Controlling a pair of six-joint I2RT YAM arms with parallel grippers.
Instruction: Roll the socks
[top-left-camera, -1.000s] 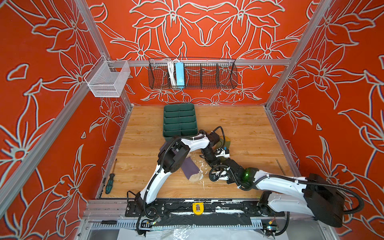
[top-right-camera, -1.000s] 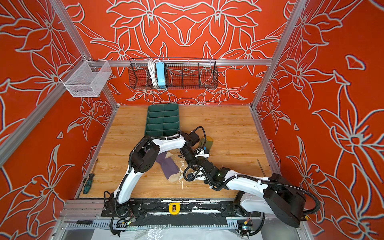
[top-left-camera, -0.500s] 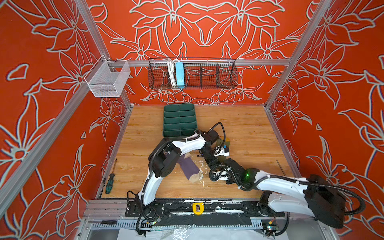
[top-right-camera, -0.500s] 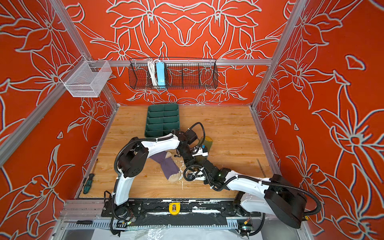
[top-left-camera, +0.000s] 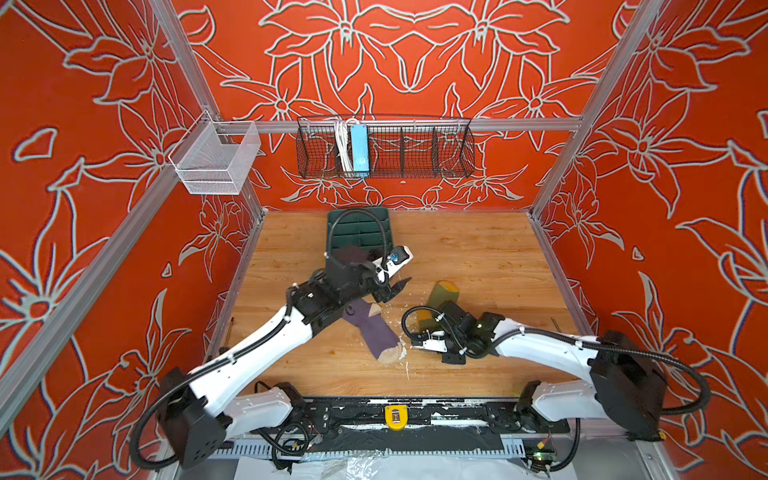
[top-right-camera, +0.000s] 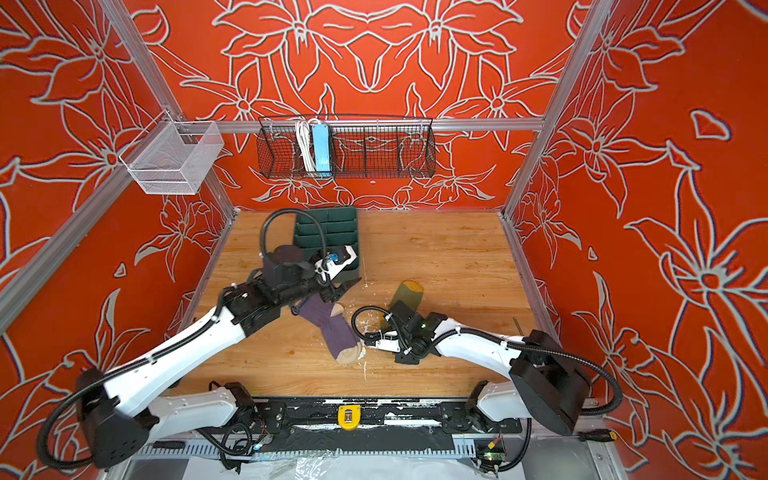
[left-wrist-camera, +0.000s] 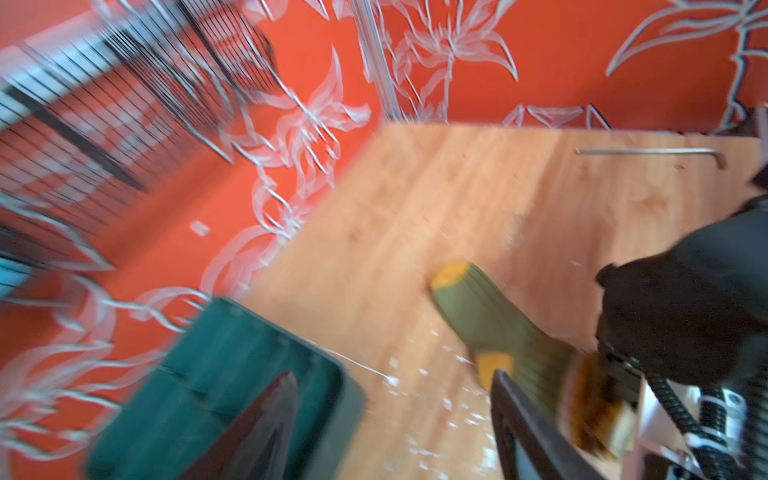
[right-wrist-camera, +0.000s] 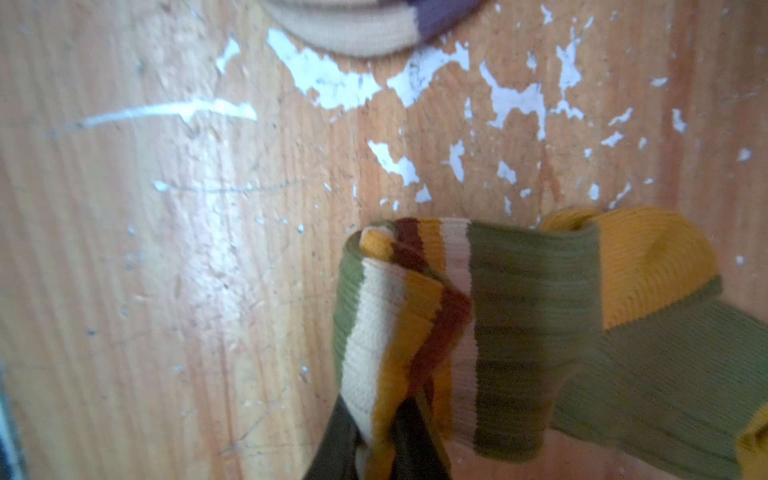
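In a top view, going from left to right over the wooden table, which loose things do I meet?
purple sock → olive-green sock → thin metal rod

White arms (top-left-camera: 266, 345) with black joints (ribbed black cables (top-left-camera: 705, 392) looping alongside).
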